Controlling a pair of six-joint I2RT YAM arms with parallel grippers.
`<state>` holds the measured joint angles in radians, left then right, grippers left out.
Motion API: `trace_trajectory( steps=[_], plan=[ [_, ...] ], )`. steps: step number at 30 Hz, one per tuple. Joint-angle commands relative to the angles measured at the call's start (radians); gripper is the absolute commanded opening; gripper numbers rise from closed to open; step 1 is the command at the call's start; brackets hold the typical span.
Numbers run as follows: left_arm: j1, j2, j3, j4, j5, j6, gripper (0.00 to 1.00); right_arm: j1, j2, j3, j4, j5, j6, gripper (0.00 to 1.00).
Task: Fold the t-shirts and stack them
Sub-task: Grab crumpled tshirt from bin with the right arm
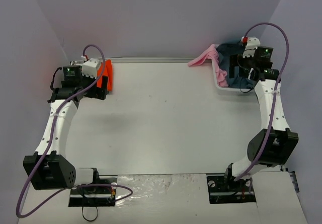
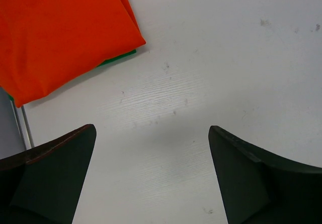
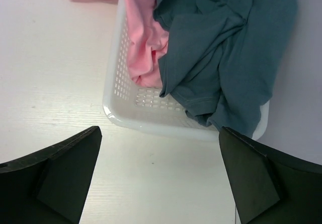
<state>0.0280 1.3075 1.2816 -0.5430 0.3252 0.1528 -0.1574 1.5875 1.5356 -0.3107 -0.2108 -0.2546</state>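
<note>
A folded orange-red t-shirt (image 1: 106,74) lies at the table's far left, on top of a green t-shirt of which only an edge (image 2: 118,59) shows. In the left wrist view the orange-red t-shirt (image 2: 60,32) is at the upper left. My left gripper (image 1: 99,91) is open and empty over bare table (image 2: 151,128), just near of that stack. A light pink t-shirt (image 1: 204,59) and a slate-blue t-shirt (image 1: 229,50) lie crumpled in the white basket (image 1: 221,84). My right gripper (image 1: 244,83) is open and empty (image 3: 158,131), just in front of the basket.
The white lattice basket (image 3: 146,116) stands at the far right. The pink t-shirt (image 3: 143,53) spills over its left rim and the blue t-shirt (image 3: 226,48) hangs over its near right corner. Grey walls close in the back and sides.
</note>
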Motion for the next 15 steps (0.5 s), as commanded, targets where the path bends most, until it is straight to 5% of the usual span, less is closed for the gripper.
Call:
trace_trajectory(
  steps=[1,5,15],
  plan=[
    [0.0,-0.063,0.004,0.023,0.008,0.004,0.94,-0.002,-0.078,-0.037,-0.021,-0.053,0.034,1.0],
    [0.004,-0.074,0.002,0.018,0.012,-0.002,0.94,0.001,-0.101,-0.114,-0.025,-0.228,-0.047,1.0],
    [0.03,-0.119,-0.053,0.055,0.001,-0.018,0.94,-0.005,0.152,0.055,0.012,-0.052,0.078,0.98]
  ],
)
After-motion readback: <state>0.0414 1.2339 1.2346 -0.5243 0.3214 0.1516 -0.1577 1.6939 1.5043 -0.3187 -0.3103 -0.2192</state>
